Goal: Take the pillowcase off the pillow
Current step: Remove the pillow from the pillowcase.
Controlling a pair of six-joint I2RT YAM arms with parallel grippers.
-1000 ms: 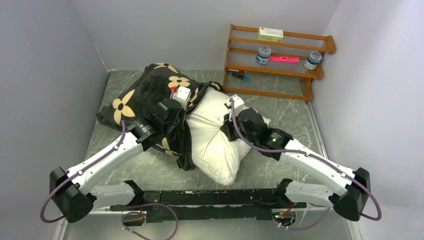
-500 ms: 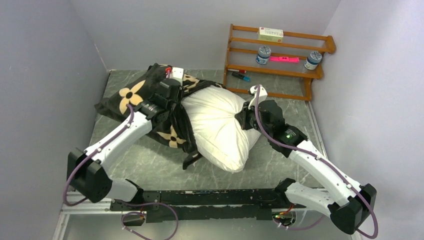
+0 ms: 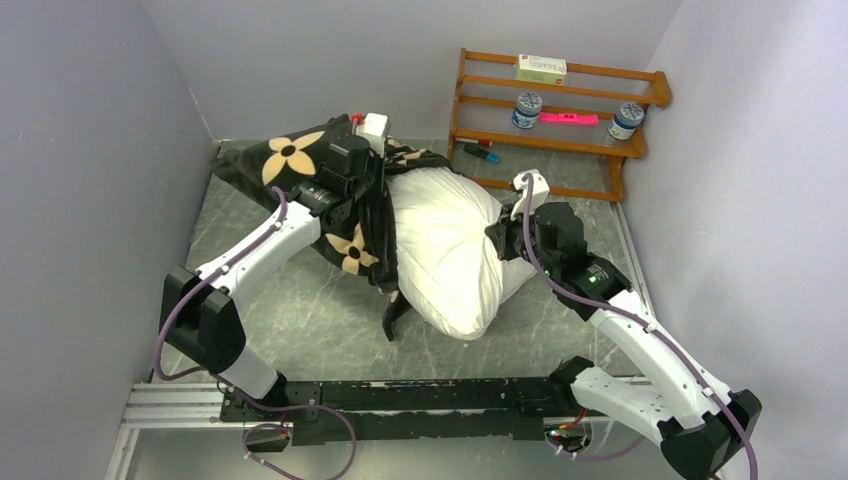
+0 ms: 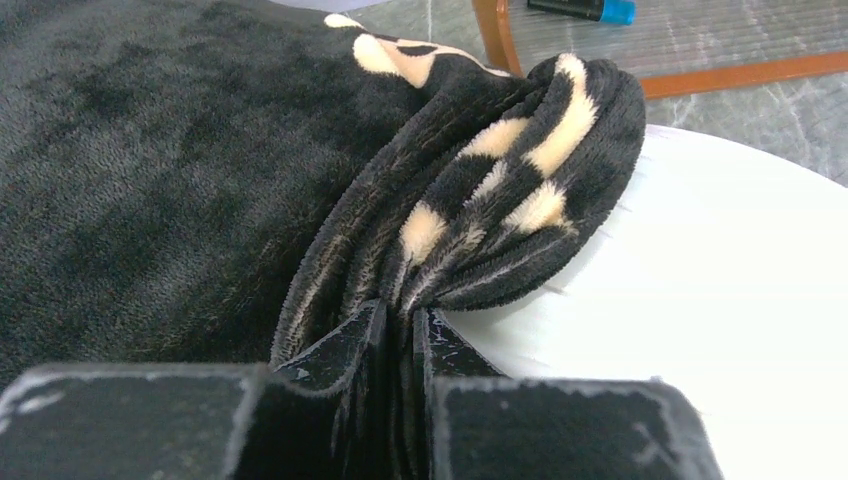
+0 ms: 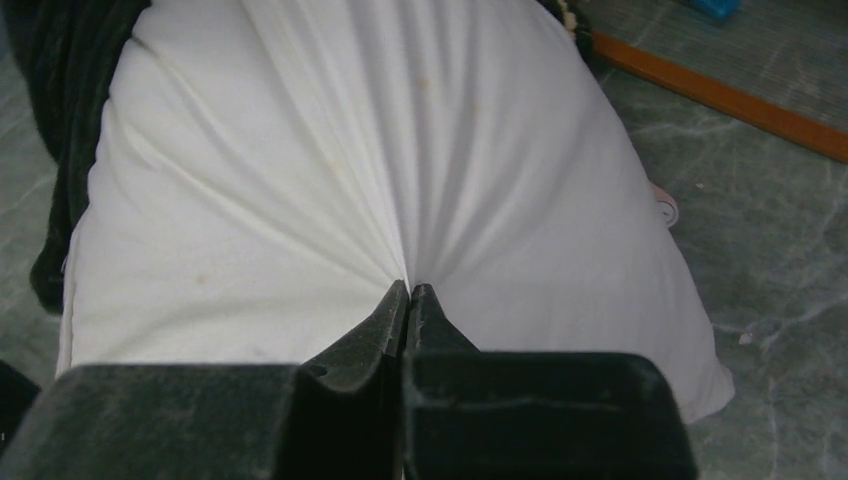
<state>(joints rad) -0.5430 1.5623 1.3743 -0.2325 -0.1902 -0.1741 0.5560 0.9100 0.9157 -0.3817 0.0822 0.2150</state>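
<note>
left wrist view has my left gripper (image 4: 400,318) pinched tight on a bunched fold of the pillowcase (image 4: 150,190) — thick black plush with tan flowers. my right gripper (image 5: 408,292) is nipped onto the pillow (image 5: 300,160), plump smooth white fabric puckering into radiating creases. this is the peeling step, i'd judge: the cover wraps only the pillow's left end. next i'd pull them apart — left hauling, right anchoring.

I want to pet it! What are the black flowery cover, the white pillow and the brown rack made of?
The cover looks like soft plush fabric: short fuzzy pile, matte, with thick rounded folds. The pillow seems to be smooth woven cloth, maybe cotton, showing fine sharp creases; its filling is hidden. The rack looks like wood with an orange-brown finish.
</note>
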